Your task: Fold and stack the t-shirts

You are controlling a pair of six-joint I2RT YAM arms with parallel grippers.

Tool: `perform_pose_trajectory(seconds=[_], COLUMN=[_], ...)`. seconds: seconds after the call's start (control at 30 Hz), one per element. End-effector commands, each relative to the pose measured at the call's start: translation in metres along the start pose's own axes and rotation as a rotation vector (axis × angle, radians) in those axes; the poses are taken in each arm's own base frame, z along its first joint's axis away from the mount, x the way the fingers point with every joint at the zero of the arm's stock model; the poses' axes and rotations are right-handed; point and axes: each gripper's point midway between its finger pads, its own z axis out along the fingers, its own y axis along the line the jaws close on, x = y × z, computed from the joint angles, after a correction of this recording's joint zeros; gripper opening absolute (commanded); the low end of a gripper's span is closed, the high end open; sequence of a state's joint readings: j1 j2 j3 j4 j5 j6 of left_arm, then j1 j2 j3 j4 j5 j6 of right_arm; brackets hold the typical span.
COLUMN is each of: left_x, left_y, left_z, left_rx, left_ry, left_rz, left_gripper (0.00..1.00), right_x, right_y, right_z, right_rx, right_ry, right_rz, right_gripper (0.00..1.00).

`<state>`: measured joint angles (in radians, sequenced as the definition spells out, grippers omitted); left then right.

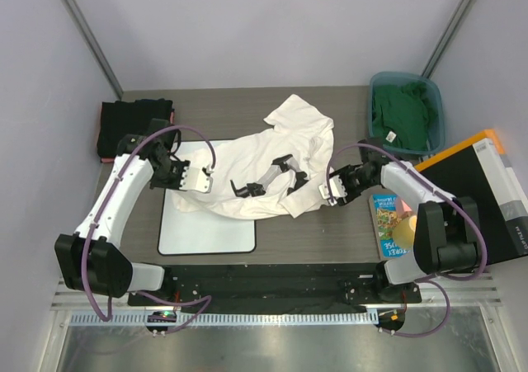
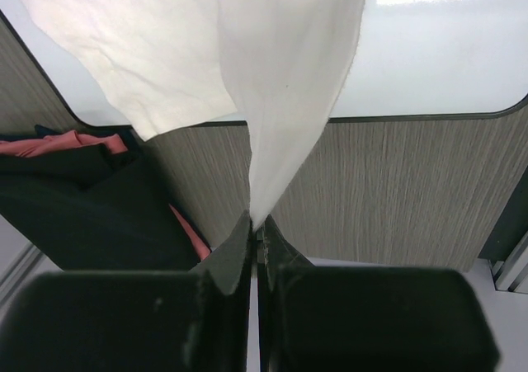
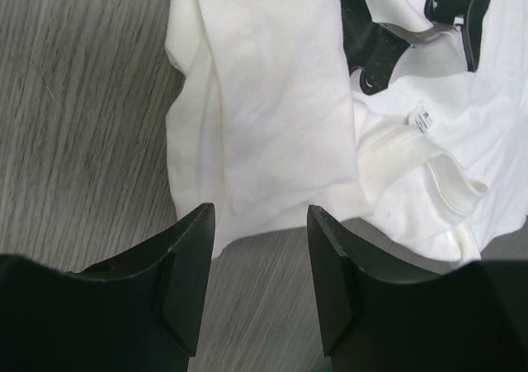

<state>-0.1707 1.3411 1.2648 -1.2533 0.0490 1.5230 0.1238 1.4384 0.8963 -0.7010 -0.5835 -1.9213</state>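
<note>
- A pile of black cloth t-shirts (image 1: 136, 126) lies folded at ten o'clock on the grey wood-look table (image 1: 239, 108). In the left wrist view a pinkish-red t-shirt (image 2: 58, 143) peeks out of that pile.
- The left gripper (image 1: 200, 179) is at nine o'clock from the table's middle. Its two fingers are pressed together and pinch the left edge of a big white cloth t-shirt (image 1: 285, 145) with small black markings.
- A flat white board with a black rim (image 1: 206, 228) lies at seven o'clock. The left part of the white shirt hangs over its far end.
- The white shirt lies crumpled in the middle of the table.
- The right gripper (image 1: 332, 192) is at three o'clock from the middle. Its fingers are spread apart, and the white shirt's right edge lies just in front of them.
- A blue-green plastic bin (image 1: 437, 112) at two o'clock holds a green t-shirt (image 1: 400, 116).
- A colourful book (image 1: 386, 223) lies at four o'clock.
</note>
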Motion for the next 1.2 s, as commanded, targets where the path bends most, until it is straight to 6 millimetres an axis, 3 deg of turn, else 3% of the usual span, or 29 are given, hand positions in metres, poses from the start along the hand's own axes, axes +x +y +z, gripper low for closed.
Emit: perform_pose_trajectory(seconds=[0.0,0.2,0.33,0.63,1.17], left_x=[-0.001,0.0,0.002,0.007,0.007], left_y=[0.012,0.012,0.011,0.017,0.027], left_z=[-0.009,-0.012,-0.013,-0.014,-0.016], left_rx=[-0.048,-0.058,-0.065,-0.085,-0.1], left_ry=[0.011,0.024,0.034,0.061,0.065], left_rz=[-0.016,-0.026,-0.031,-0.03,-0.004], left_gripper=[0.0,0.0,0.0,0.0,0.0], right_x=[-0.001,0.004,0.003,-0.012,0.01], right_y=[-0.022,-0.03,-0.029,0.0,0.01], right_z=[0.013,0.027,0.025,0.015,0.036], right_rx=[0.04,0.032,0.02,-0.076,-0.111], right_ry=[-0.026,-0.03,-0.026,-0.054,-0.015], right_rz=[-0.069,-0.057,-0.039,-0.034,0.013], right_gripper=[0.55,0.52,0.5,0.5,0.49])
